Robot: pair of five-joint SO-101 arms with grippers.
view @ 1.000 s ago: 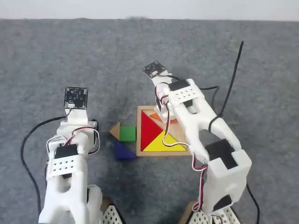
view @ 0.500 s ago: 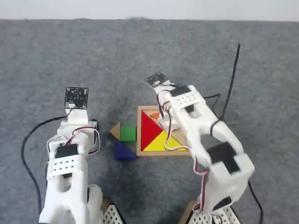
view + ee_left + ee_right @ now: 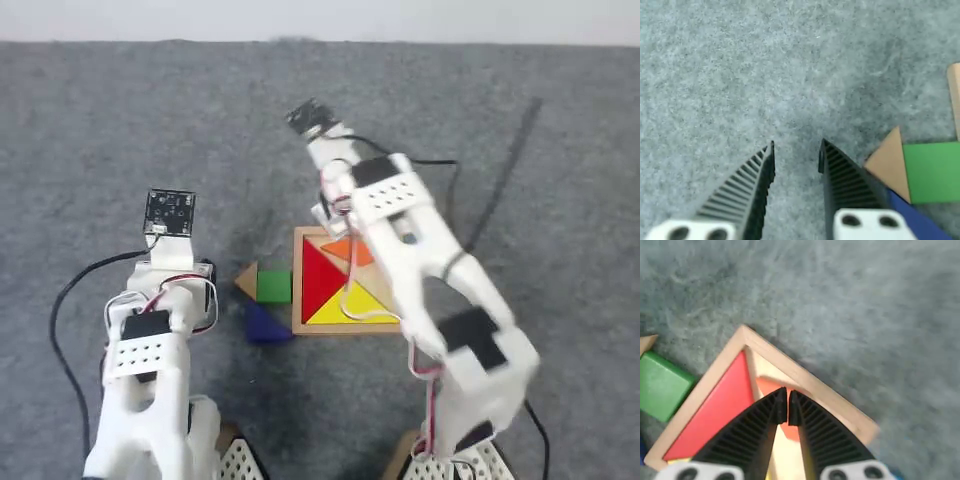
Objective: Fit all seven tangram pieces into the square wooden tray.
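Note:
The square wooden tray holds a red triangle, a yellow triangle and an orange piece. Left of the tray lie a tan triangle, a green square and a blue piece. My right gripper is shut with nothing in it, above the orange piece near the tray's far corner. My left gripper is open over bare carpet, beside the tan triangle, the green square and the blue piece.
Grey carpet covers the whole table, with open room to the far side and left. The right arm hangs over the tray's right half and hides it. A black cable runs across the carpet on the right.
The right arm has swung toward the far side of the tray, uncovering more of the orange piece. The left arm has shifted slightly.

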